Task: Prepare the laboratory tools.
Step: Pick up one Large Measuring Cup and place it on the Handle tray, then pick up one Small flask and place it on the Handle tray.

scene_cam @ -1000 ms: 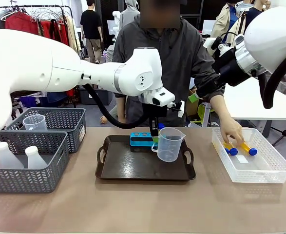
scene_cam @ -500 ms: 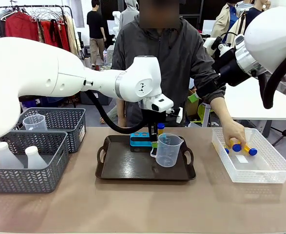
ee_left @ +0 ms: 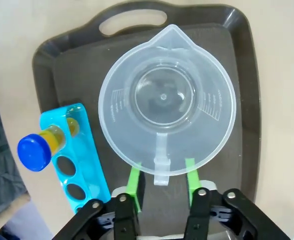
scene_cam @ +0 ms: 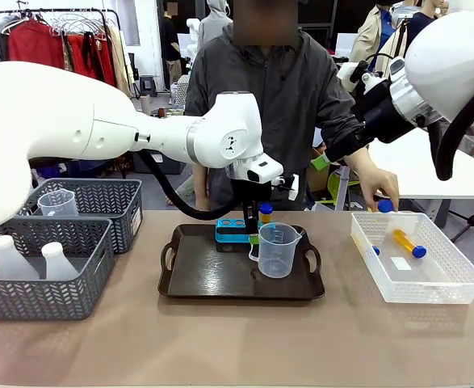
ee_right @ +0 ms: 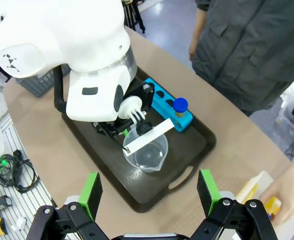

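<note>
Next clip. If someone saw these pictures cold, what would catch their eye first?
The big white left arm spans to the table's middle, where the left gripper has its fingers open either side of the handle of the clear measuring beaker, which stands on the dark tray. Beside it, one blue-capped tube stands in the blue rack. At the right, the person's hand holds a second tube over the clear bin.

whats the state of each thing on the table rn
measuring beaker: empty, upright on tray
left gripper: open, pads either side of beaker handle
right gripper: open, empty
tube rack: one tube in, other holes empty
loose tube: capped, flat in bin
held tube: in person's hand
</note>
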### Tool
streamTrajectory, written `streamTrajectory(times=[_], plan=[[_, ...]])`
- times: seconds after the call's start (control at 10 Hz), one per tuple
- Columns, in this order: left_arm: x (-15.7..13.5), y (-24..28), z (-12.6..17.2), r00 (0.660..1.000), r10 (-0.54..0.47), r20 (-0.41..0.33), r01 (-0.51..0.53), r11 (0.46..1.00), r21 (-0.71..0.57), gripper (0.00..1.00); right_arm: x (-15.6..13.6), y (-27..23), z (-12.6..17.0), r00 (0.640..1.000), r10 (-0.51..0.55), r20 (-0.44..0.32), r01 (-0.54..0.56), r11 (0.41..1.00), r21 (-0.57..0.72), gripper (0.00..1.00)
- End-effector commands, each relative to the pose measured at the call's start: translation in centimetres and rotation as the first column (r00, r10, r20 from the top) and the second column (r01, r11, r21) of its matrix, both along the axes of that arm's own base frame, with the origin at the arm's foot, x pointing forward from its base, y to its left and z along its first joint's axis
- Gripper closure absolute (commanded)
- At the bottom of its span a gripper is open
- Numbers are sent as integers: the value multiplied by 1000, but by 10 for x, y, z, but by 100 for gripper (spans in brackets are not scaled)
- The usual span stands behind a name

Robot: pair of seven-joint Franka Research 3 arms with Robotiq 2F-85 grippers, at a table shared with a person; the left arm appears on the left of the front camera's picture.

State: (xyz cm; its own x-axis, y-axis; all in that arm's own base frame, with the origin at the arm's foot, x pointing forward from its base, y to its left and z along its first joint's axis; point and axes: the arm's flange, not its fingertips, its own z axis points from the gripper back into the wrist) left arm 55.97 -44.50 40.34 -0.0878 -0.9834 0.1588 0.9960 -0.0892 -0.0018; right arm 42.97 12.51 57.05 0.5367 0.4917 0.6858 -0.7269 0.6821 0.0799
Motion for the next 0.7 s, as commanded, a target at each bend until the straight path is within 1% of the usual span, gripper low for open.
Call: streamTrajectory(times=[0.0, 0.3, 0.6], plan=[[-17, 15, 12, 1000, -9, 13, 10, 999, -45, 0, 1, -1, 0, 1000, 10, 3, -10, 1000, 22, 0], [-41, 39, 49, 997, 34, 74, -29, 997, -71, 0, 1, -1, 0, 1000, 10, 3, -10, 1000, 22, 0], [-59, 56, 75, 995, 76, 70, -68, 993, -101, 0, 1, -1, 0, 1000, 10, 3, -10, 1000, 22, 0]])
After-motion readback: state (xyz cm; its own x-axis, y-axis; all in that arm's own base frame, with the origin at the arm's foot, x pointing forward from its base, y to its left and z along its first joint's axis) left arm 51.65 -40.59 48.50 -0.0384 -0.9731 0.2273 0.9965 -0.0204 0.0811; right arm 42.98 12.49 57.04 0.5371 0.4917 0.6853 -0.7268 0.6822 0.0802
